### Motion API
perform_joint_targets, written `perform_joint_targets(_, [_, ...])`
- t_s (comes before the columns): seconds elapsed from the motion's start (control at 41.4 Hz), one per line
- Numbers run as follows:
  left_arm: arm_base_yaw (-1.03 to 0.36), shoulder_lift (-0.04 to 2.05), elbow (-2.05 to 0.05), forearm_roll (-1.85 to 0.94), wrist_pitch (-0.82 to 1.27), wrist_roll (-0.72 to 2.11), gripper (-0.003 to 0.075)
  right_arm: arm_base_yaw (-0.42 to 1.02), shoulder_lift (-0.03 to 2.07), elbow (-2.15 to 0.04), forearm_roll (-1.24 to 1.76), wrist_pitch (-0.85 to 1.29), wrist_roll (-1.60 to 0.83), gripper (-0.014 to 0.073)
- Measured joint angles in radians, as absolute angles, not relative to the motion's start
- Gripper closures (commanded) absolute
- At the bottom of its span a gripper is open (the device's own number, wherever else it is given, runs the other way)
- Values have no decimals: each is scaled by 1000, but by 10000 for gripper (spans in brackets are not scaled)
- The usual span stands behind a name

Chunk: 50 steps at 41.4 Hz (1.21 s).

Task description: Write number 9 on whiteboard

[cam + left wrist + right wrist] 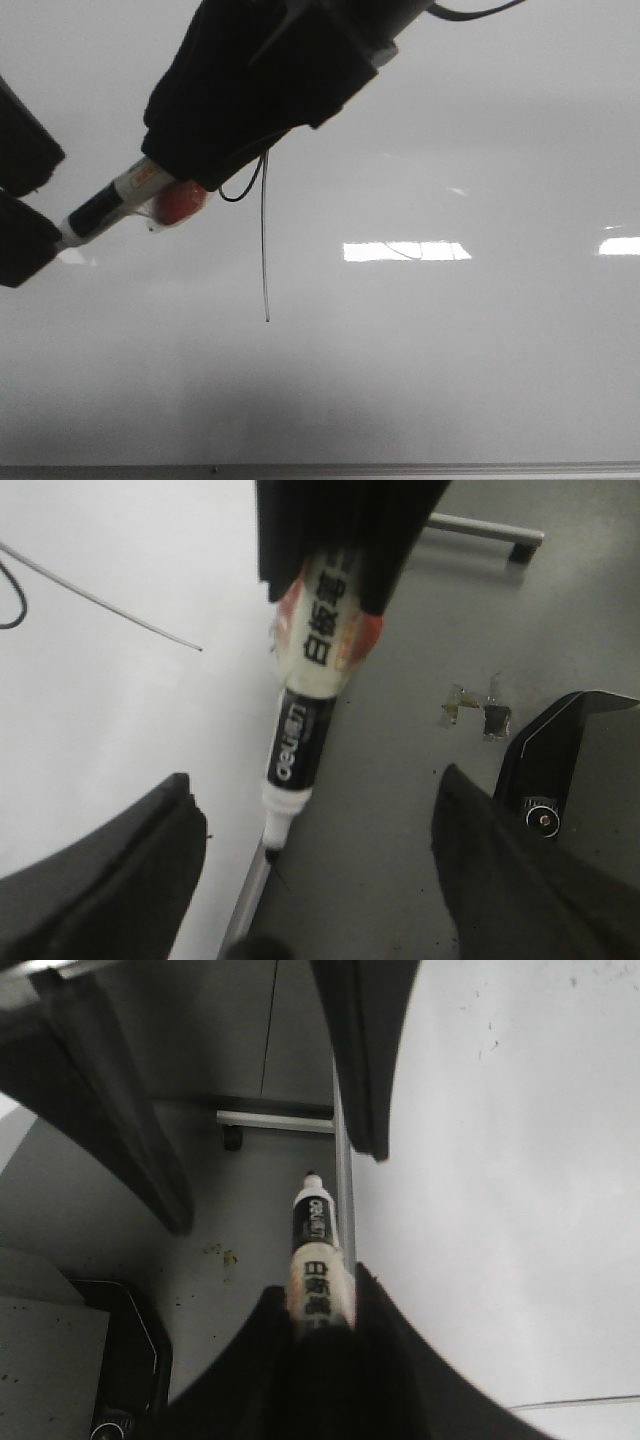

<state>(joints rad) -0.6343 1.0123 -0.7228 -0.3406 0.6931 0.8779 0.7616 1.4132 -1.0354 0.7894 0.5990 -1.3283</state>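
Between the right arm's fingers (320, 1310), clenched on its barrel, the marker (315, 1250) points toward the left arm's released fingers (320, 840), apparently for handing over, while the number 9 (262, 230) sits finished on the whiteboard (480, 150) beside them.

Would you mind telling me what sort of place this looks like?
Probably a robotics lab or workshop: a whiteboard standing upright as the work surface, a marker in the right end effector, and bare grey floor.
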Motion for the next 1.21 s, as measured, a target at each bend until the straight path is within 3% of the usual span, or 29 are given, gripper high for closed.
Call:
perform_joint_targets(0.314, [-653,1041,-727,-351,642,884,317,801,1371,-1035,789,604,-1333,655])
perform_joint_targets(0.435, [-653,1041,-727,-380,631,886,379,810,1371,-1035,789,604,-1333,655])
perform_joint_targets(0.677, [-653,1041,-727,-389,638,888,599,809,1371,-1035,786,591,-1333,655])
perform_joint_targets(0.943, [-656,1041,-727,-378,666,909,638,809,1381,-1035,777,589,-1335,645])
perform_joint_targets(1.039, [-656,1043,-727,-374,669,911,638,809,1386,-1035,777,589,-1335,559])
perform_joint_targets(1.209, [-656,1046,-727,-376,669,913,638,809,1387,-1035,777,584,-1335,237])
